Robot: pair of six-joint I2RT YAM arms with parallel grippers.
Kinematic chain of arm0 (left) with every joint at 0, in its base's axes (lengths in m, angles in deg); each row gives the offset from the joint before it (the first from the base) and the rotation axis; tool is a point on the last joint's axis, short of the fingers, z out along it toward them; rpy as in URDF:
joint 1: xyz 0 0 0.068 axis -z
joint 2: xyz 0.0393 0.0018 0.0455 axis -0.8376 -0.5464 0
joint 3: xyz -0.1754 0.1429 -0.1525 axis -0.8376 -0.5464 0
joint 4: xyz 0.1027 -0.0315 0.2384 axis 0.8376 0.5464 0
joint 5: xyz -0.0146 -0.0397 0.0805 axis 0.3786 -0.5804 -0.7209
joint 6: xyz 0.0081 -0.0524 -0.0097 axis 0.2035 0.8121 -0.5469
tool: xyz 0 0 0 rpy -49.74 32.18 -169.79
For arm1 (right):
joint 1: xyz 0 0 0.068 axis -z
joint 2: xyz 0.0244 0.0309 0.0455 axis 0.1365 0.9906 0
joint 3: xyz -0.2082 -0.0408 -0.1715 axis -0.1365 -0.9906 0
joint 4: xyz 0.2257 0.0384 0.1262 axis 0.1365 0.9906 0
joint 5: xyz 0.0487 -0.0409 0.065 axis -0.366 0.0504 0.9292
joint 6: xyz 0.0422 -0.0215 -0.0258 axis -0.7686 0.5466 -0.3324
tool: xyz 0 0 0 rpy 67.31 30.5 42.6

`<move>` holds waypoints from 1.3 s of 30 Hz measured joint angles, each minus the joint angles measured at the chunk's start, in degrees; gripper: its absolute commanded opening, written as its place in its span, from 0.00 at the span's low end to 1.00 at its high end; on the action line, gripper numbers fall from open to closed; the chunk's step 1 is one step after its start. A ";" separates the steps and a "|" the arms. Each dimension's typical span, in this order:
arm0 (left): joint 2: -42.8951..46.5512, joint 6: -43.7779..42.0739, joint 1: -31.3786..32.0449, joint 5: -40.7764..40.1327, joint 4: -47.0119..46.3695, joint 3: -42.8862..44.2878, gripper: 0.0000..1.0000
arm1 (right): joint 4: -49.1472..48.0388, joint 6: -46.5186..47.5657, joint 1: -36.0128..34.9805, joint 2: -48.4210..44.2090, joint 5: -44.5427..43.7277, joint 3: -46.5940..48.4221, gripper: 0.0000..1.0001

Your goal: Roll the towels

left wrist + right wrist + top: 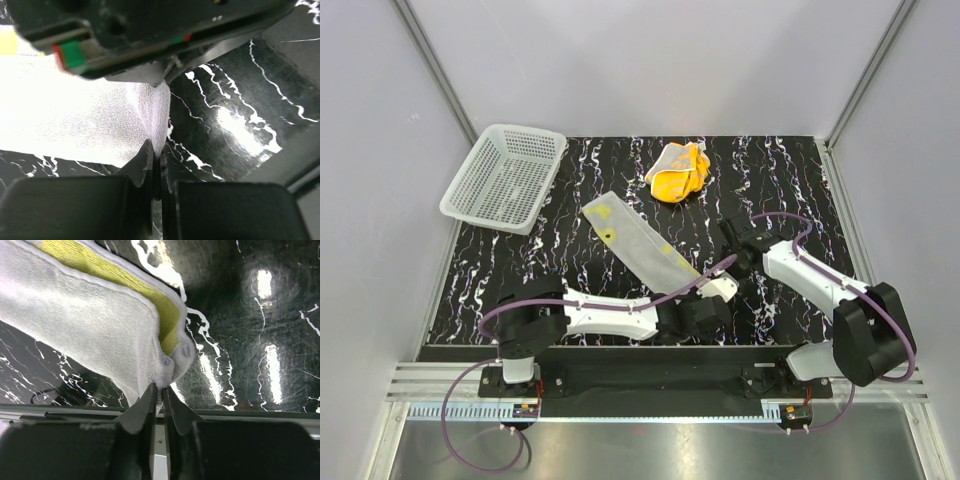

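Left gripper is pinched shut on the near end of the pale yellow towel, and I see the right gripper closed on its corner. It lies diagonally mid-table; the orange towel sits bunched by the far edge, with the basket in the far left corner.

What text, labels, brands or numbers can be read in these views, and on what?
None readable in any view.
Pale yellow cloth towel: greenish spots only, no letters.
Bright orange cloth towel: pale marks, not legible as text.
White plastic mesh basket: no label visible.
Small dark board below the left arm's base: too small to read.
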 measured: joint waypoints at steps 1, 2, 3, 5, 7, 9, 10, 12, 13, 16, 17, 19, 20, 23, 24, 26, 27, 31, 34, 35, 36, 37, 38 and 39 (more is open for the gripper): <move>0.28 0.59 -0.17 0.48 0.09 -0.11 0.00 | 0.44 0.24 0.00 0.42 0.26 0.57 0.19; 0.59 1.22 -0.37 1.09 0.20 -0.15 0.00 | 0.63 0.37 0.00 0.68 0.26 0.98 0.20; 0.83 2.10 -0.70 1.73 0.17 -0.26 0.00 | 0.76 0.66 0.00 1.05 0.26 1.73 0.23; 1.36 3.85 -1.38 3.26 -0.04 -0.98 0.00 | 0.90 1.07 0.00 1.60 0.15 3.06 0.25; 1.49 5.35 -1.97 4.72 -0.13 -1.92 0.00 | 0.92 1.49 0.00 2.19 -0.22 4.37 0.26; 1.49 7.13 -2.75 6.43 -0.11 -3.08 0.00 | 0.98 1.88 -0.02 2.82 -0.83 5.70 0.26; 1.55 7.93 -3.06 7.10 -0.85 -3.78 0.00 | 0.85 2.05 0.00 3.13 -1.18 5.97 0.26; 1.66 9.84 -4.04 9.79 -2.43 -5.35 0.00 | 1.18 2.34 0.00 3.82 -1.36 6.58 0.27; 1.81 10.60 -4.63 11.10 -3.23 -6.40 0.00 | 1.27 2.43 0.02 4.11 -1.57 6.88 0.27; 3.23 13.31 -7.67 16.24 -6.78 -10.14 0.00 | 1.73 2.67 0.09 4.70 -2.21 8.07 0.27; 3.87 14.05 -8.96 18.32 -8.00 -11.26 0.00 | 1.73 2.75 0.11 4.85 -2.54 8.50 0.27; 4.57 15.45 -11.30 21.53 -9.92 -12.68 0.00 | 1.99 2.99 0.20 5.01 -2.67 9.31 0.27; 4.72 16.02 -12.55 23.28 -10.91 -13.22 0.00 | 2.25 3.06 0.20 5.03 -2.69 9.64 0.26; 4.85 17.22 -15.61 27.28 -12.68 -14.10 0.00 | 2.73 3.50 0.20 5.07 -2.75 10.51 0.26; 4.87 17.66 -16.50 28.70 -13.14 -14.32 0.00 | 2.80 3.69 0.20 5.07 -2.80 10.82 0.25; 4.87 18.53 -18.21 31.34 -13.60 -14.60 0.00 | 2.82 4.02 0.20 5.07 -2.84 11.26 0.25; 4.87 18.93 -18.82 32.52 -13.73 -14.75 0.00 | 2.71 4.24 0.20 5.03 -2.84 11.37 0.25; 5.16 21.42 -21.49 38.45 -15.21 -16.17 0.00 | 1.86 5.44 0.20 3.39 -2.64 10.84 0.25; 5.86 24.26 -23.23 42.91 -17.44 -18.49 0.00 | -0.63 6.86 0.20 -1.07 -1.92 8.35 0.29; 5.88 25.44 -23.74 44.33 -18.25 -19.12 0.00 | -1.62 7.34 0.20 -3.43 -1.20 6.93 0.29; 5.88 26.62 -24.20 45.68 -19.23 -19.69 0.00 | -2.19 7.58 0.20 -5.11 -0.74 5.90 0.30; 5.88 27.71 -24.57 46.66 -19.98 -20.15 0.00 | -3.15 7.89 0.20 -7.08 -0.28 4.59 0.31; 5.88 29.29 -25.03 47.89 -21.55 -20.87 0.00 | -4.24 8.07 0.17 -8.85 0.50 3.19 0.34; 5.88 30.84 -25.44 49.07 -23.39 -21.81 0.00 | -5.18 8.07 0.15 -10.38 1.20 1.68 0.36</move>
